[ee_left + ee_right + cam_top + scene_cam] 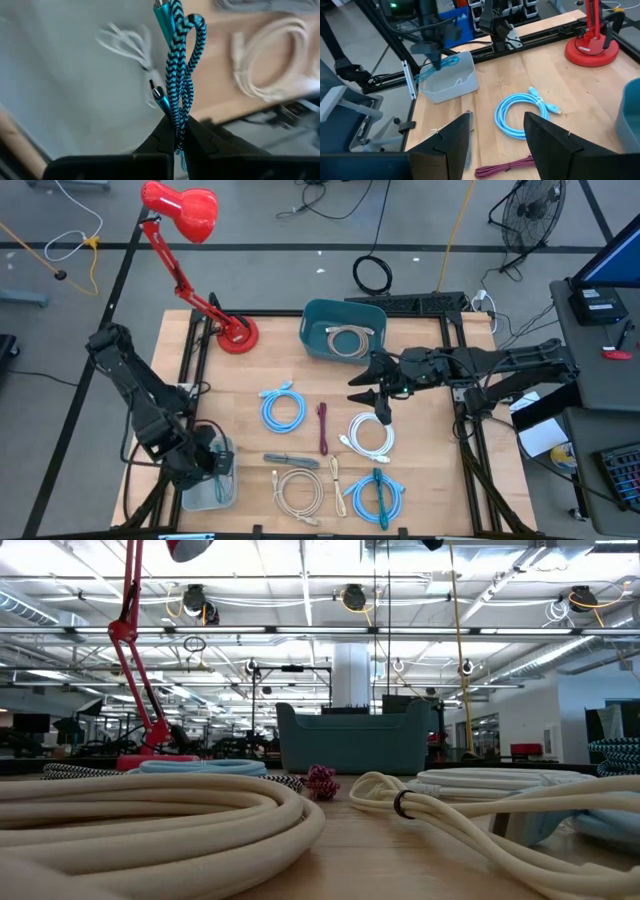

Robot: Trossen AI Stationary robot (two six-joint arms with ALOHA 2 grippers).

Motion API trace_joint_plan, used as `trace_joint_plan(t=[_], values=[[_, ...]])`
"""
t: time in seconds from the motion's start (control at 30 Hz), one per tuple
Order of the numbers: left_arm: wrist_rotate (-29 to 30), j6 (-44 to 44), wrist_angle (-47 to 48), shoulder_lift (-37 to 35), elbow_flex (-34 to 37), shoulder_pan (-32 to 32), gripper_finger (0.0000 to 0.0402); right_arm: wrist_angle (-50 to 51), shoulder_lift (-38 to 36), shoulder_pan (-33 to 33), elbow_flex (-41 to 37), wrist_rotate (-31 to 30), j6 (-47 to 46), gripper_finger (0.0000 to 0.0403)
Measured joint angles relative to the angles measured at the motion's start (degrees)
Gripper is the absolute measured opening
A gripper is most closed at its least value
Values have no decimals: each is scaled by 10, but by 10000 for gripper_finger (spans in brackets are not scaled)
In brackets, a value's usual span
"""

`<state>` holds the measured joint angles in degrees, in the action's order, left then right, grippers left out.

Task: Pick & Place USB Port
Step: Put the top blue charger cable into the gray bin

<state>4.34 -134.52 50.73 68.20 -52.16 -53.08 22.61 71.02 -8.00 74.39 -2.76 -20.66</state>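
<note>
A blue-and-black braided USB cable point(182, 75), folded into a short bundle with teal plugs, hangs in my left gripper point(177, 137), which is shut on it. In the high view that gripper point(215, 455) is at the table's near left corner, over a pale open bin point(205, 492) with a white cable inside. The right wrist view shows the cable point(440, 67) above the bin point(452, 82). My right gripper point(375, 395) stands open and holds nothing, above the table's middle right. My left gripper pinches several strands of the folded cable bundle point(179, 117) together between its two fingers, near one end of the bundle. The fingers slant steeply down from above. The bundle is lifted clear of the table and hangs below the fingers over the bin's opening.
Coiled cables lie across the table: light blue point(283, 408), maroon point(323, 428), white point(370, 435), cream point(298, 490), teal point(378, 495), and a grey braided one point(290, 461). A teal bin point(320, 338) with a cable stands at the far side, beside a red lamp point(235, 335).
</note>
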Motion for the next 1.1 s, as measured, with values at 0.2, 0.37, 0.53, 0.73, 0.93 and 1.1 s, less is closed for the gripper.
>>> trace_joint_plan(t=[0.2,0.37,0.53,0.73,0.93,1.1], values=[[-13,0,45,0,0,0,13,0,0,-13,0,0,-9,178],[-20,1,73,1,0,-6,13,0,0,-20,0,-1,-14,178],[-26,3,68,1,4,-12,13,0,0,-27,0,-1,-14,178],[-30,2,-19,4,57,-14,13,0,0,-30,0,-1,-14,178],[-61,-2,-44,16,90,-14,13,0,0,-34,0,0,-20,178],[-68,-2,-69,16,103,-14,13,0,0,-38,0,0,-20,178]])
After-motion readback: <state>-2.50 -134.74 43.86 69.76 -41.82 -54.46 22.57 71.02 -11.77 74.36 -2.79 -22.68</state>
